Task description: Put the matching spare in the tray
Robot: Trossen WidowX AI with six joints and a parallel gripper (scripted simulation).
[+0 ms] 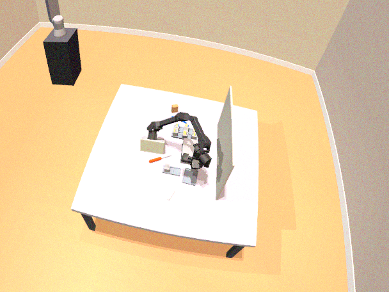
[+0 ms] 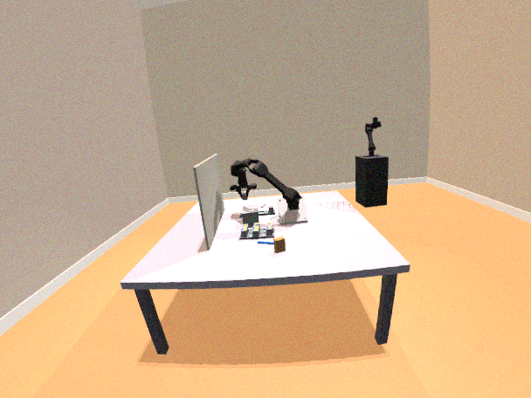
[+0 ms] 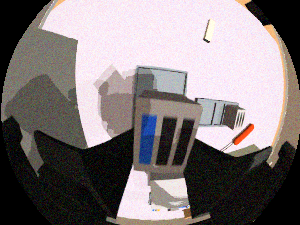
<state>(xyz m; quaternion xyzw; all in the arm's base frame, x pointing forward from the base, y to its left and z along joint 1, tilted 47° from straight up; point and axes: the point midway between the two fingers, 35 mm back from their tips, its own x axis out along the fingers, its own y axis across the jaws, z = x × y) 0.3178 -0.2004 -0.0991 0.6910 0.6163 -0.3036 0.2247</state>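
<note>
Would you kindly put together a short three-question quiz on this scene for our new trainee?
1. True or false: the gripper is shut on a spare.
2. What colour is the screwdriver handle: A) blue, B) orange, C) green?
3. Fill in: in the wrist view, the grey tray shows just beyond the held ____.

Key: 1 true; 2 B; 3 spare.
</note>
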